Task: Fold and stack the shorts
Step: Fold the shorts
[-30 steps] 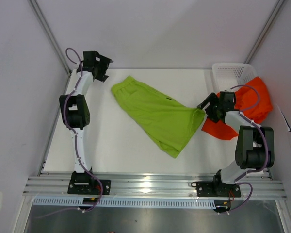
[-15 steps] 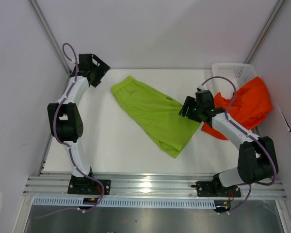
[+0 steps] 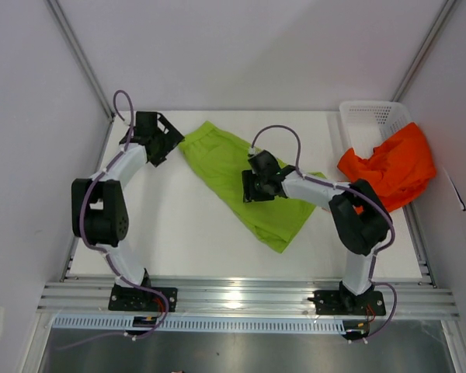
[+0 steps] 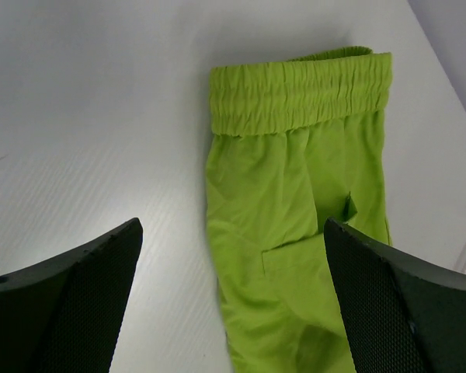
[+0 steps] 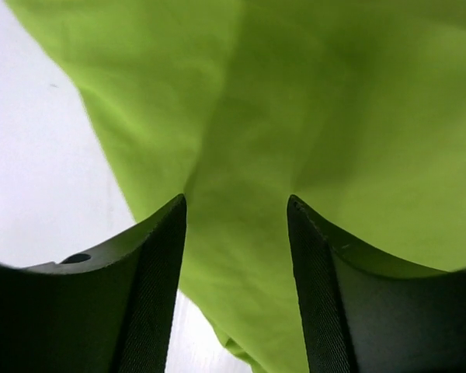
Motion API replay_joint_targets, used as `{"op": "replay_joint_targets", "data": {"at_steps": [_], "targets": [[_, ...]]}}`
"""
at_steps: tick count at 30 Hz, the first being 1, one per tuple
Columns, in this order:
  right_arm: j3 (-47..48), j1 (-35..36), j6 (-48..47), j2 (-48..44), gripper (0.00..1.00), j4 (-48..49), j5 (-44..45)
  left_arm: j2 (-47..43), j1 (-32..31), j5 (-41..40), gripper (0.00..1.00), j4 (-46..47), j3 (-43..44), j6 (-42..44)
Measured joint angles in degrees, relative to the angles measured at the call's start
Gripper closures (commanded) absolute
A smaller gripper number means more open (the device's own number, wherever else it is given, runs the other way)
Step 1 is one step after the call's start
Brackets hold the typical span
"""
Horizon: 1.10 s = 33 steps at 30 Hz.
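Overhead, left arm bent toward the far-left corner, left pincer beside the soft lime green cloth shorts lying flat on the white desk, right arm stretched leftward, right pincer over their middle, left wrist, jaws wide apart above the gathered elastic waistband, right wrist, jaws partly apart over smooth creased green cloth.

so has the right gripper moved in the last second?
Yes: the right gripper went left, away from the white basket, and now sits over the lime green shorts.

White-shelled left arm and right arm share bulky black joint housings, thin purple cables looping alongside, black bolted base plates, and black jaws with fine mesh-textured pads
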Motion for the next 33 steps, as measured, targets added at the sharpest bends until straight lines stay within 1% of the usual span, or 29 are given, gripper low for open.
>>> {"op": "replay_joint_targets", "data": {"at_steps": [4,7,11,16,18,20,21,25,27,30,33], "targets": [[1.4,2.8,-0.5,5.1,0.48,-0.5,2.0,-7.3,0.0,-0.9,0.01,1.3,-4.3,0.5],[0.7,5.6,-0.8,5.0,0.52,0.0,3.7,-10.5,0.0,-0.9,0.01,2.4,-5.6,0.8],[-6.0,10.7,-0.7,0.3,0.53,2.4,5.2,-11.2,0.0,-0.9,0.01,3.1,-6.3,1.9],[-15.7,16.0,0.2,-8.2,0.53,0.7,6.3,-11.2,-0.7,-1.4,0.01,3.2,-6.8,4.1],[-18.8,15.6,0.6,-11.4,0.53,-0.9,6.5,-10.8,-1.4,-1.4,0.01,3.3,-6.5,5.5],[-20.8,13.4,0.9,-13.8,0.52,-3.3,6.8,-9.1,-2.2,-0.6,0.01,3.3,-4.9,7.5],[-21.1,11.8,0.9,-14.3,0.49,-4.4,7.0,-7.7,-2.6,0.5,0.01,3.3,-3.7,8.8],[-20.9,6.4,0.9,-14.5,0.47,-6.3,8.3,-0.5,-3.7,6.8,0.01,2.8,3.0,14.8],[-20.6,5.0,0.6,-14.5,0.47,-7.1,8.5,2.2,-3.9,9.0,0.01,2.3,4.7,17.3],[-19.2,3.9,0.0,-14.4,0.46,-8.2,8.2,3.9,-4.1,12.3,0.01,0.7,4.3,20.1],[-17.0,2.8,-0.7,-13.9,0.46,-8.4,7.6,4.1,-4.2,15.4,0.01,0.9,2.1,21.9]]}}
